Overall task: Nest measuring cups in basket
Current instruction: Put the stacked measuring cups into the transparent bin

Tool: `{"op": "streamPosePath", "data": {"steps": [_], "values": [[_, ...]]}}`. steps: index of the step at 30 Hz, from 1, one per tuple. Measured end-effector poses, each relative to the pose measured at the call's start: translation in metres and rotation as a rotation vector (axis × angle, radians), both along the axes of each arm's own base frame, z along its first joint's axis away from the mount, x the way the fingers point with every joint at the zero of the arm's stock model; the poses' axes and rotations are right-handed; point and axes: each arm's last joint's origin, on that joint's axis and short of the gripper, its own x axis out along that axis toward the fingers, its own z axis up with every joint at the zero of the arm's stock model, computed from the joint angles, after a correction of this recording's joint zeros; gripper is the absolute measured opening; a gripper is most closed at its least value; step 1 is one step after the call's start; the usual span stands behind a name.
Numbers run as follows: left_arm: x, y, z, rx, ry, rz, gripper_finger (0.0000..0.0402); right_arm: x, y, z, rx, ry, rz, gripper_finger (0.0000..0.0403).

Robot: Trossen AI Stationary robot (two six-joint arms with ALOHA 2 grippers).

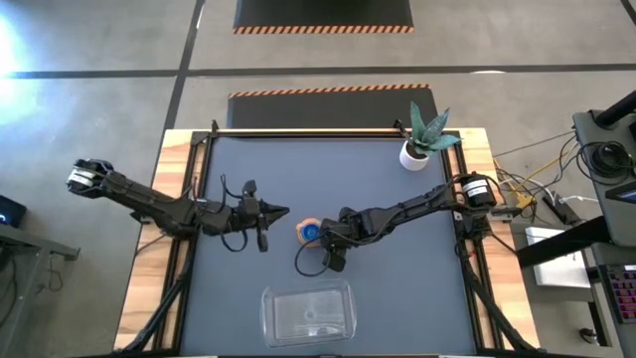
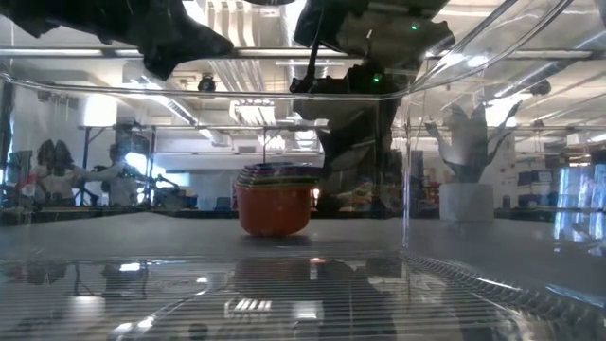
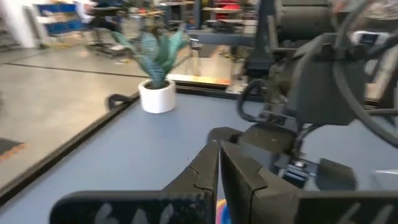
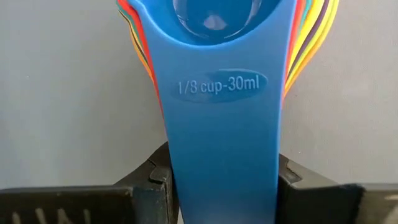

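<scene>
The measuring cups stand nested in one stack at mid-table, the blue one innermost and an orange-red one outermost, base on the table. Their handles fan out together toward my right gripper, which is closed on them. My left gripper hovers just left of the stack, shut and holding nothing; its fingers point at the right arm. The clear basket sits at the near edge with no cups in it; the low view looks through its wall. My right gripper pinches the stacked handles near their free end, one finger on each side edge of the blue "1/8 cup-30ml" handle on top. The fingers slant down from above and from the table's right. The stack's base rests on the table.
A white plant pot with a spiky plant stands at the far right corner, also in the left wrist view. Black rails frame the table. Open grey surface lies between the stack and the basket.
</scene>
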Motion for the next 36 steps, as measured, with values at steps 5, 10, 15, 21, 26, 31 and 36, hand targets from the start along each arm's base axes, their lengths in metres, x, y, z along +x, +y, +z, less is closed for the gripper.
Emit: {"op": "streamPosePath", "data": {"steps": [5, 10, 15, 21, 26, 31, 36], "values": [[0.003, 0.009, 0.001, -0.031, -0.018, -0.04, 0.0, 0.0, 0.001, 0.0, -0.005, 0.0, 0.007, 0.0122], [0.003, 0.011, 0.001, -0.036, -0.019, -0.029, 0.0, -0.001, 0.001, 0.0, -0.01, 0.012, 0.008, 0.0124], [0.003, 0.01, 0.001, -0.043, -0.019, -0.029, 0.0, -0.003, 0.001, -0.001, -0.02, 0.035, 0.019, 0.0164], [0.003, 0.01, 0.001, -0.046, -0.02, -0.029, 0.0, -0.003, 0.004, -0.001, -0.036, 0.036, 0.052, 0.0204], [0.003, 0.01, 0.001, -0.047, -0.02, -0.029, 0.0, 0.0, 0.003, 0.005, -0.048, 0.021, 0.034, 0.0223], [0.003, 0.01, 0.001, -0.047, -0.02, -0.03, 0.0, 0.002, 0.003, 0.009, -0.066, 0.009, 0.014, 0.0222], [0.003, 0.01, 0.001, -0.047, -0.02, -0.03, 0.0, 0.001, 0.003, 0.008, -0.083, 0.013, -0.004, 0.0203]]}}
